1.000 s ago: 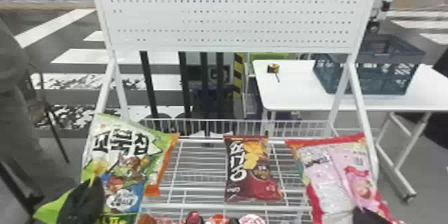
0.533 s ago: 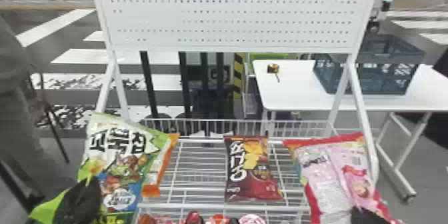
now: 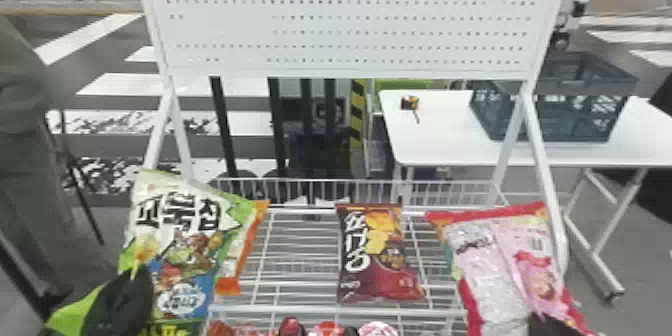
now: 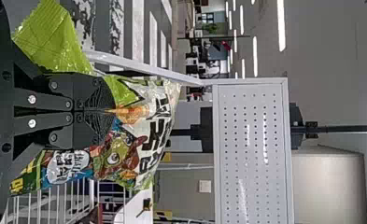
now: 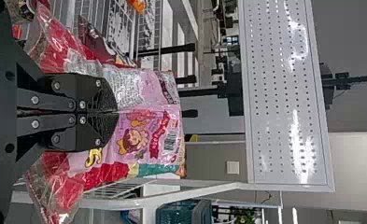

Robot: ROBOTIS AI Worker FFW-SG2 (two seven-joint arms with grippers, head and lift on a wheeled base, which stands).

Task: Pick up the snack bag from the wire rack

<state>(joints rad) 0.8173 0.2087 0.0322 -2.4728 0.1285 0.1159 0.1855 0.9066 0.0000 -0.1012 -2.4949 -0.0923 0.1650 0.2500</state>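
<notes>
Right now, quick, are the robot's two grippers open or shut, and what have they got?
Left gripper: closed, holding the green-and-white snack bag.
Right gripper: closed, holding the pink-and-red snack bag.

From my head I look forward and down over the rack (image 3: 300, 311). My wrist views, turned sideways, look past the green bag (image 3: 187, 255), left, and the pink bag (image 3: 492, 275), right, both close, toward the board (image 3: 350, 32) all three share.

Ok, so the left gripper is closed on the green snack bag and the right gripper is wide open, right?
Not quite: the right gripper is closed on the pink bag, as the right wrist view shows. The left gripper is closed on the green bag.
</notes>
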